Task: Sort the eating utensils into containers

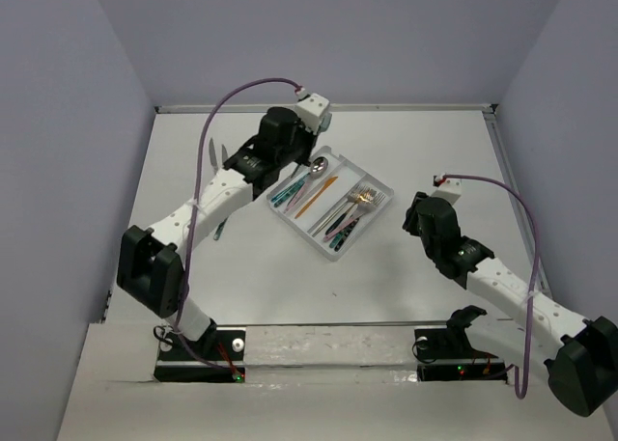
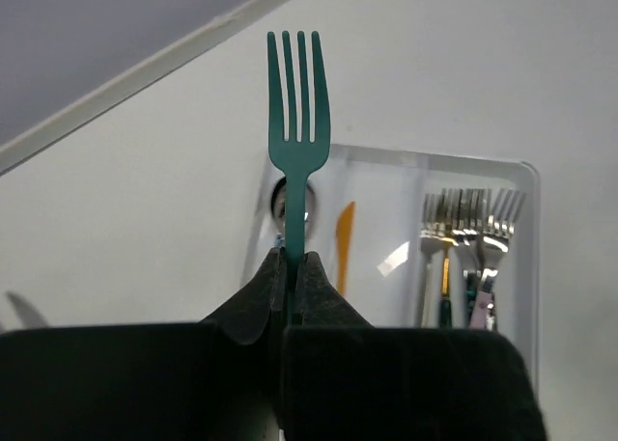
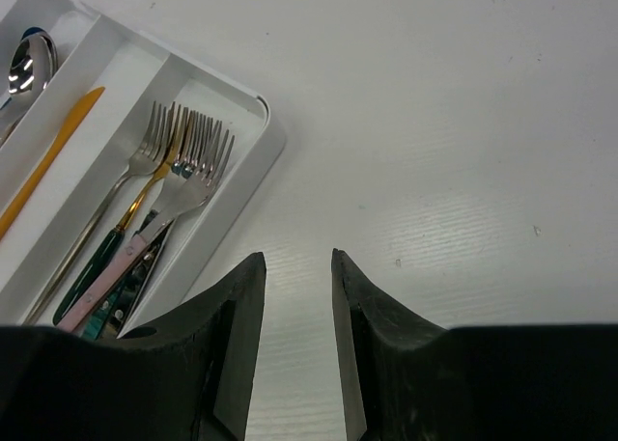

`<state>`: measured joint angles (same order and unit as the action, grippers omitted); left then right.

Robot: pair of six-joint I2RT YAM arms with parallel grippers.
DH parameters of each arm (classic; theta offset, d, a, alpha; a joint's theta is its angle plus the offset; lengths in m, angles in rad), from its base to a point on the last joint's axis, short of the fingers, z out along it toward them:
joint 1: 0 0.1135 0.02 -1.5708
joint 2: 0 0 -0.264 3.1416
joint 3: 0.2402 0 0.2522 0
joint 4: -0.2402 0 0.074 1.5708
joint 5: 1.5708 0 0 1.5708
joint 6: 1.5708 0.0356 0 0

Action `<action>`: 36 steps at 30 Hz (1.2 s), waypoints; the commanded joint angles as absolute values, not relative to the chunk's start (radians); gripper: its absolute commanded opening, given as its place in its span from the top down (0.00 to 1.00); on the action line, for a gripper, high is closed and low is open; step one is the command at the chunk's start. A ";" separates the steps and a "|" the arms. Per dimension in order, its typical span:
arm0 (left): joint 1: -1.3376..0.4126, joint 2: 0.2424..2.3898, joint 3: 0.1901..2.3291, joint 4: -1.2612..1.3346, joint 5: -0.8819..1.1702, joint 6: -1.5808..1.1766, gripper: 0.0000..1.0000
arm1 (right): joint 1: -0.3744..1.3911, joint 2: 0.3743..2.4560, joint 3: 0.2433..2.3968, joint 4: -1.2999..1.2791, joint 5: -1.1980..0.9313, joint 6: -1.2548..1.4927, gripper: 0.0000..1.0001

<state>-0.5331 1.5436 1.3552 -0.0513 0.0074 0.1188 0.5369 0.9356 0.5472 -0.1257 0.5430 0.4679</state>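
My left gripper (image 2: 293, 260) is shut on the handle of a teal fork (image 2: 297, 123), which it holds tines-forward above the far-left end of the clear tray (image 2: 529, 229). In the top view this gripper (image 1: 288, 169) hangs over the tray's (image 1: 333, 255) left end. The tray holds several forks (image 2: 468, 219) in the right compartment, an orange knife (image 2: 345, 234) in the middle and a spoon (image 1: 318, 165) on the left. My right gripper (image 3: 294, 260) is open and empty, low over bare table just right of the tray (image 3: 270, 137) and its forks (image 3: 179, 161).
Two silver utensils (image 1: 217, 155) lie on the table left of my left arm. A teal-handled one (image 1: 220, 231) lies partly under that arm. Grey walls close in the table at the back and on both sides.
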 commanded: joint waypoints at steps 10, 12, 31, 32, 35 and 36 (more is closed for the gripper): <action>-0.807 1.986 1.644 -0.310 0.110 0.054 1.00 | 0.537 0.871 0.569 -0.078 0.584 0.472 0.60; -0.814 2.005 1.666 -0.328 0.117 0.040 1.00 | 0.537 0.874 0.571 -0.078 0.578 0.472 0.60; -0.841 1.968 1.615 -0.314 0.087 0.037 0.47 | 0.537 0.877 0.574 -0.080 0.571 0.466 0.60; -0.841 1.964 1.614 -0.314 0.087 0.047 0.45 | 0.537 0.877 0.572 -0.078 0.571 0.466 0.60; -0.835 1.927 1.600 -0.308 0.063 0.070 0.44 | 0.537 0.879 0.574 -0.080 0.568 0.466 0.60; -0.828 1.908 1.595 -0.305 0.031 0.093 0.44 | 0.537 0.879 0.574 -0.078 0.568 0.466 0.60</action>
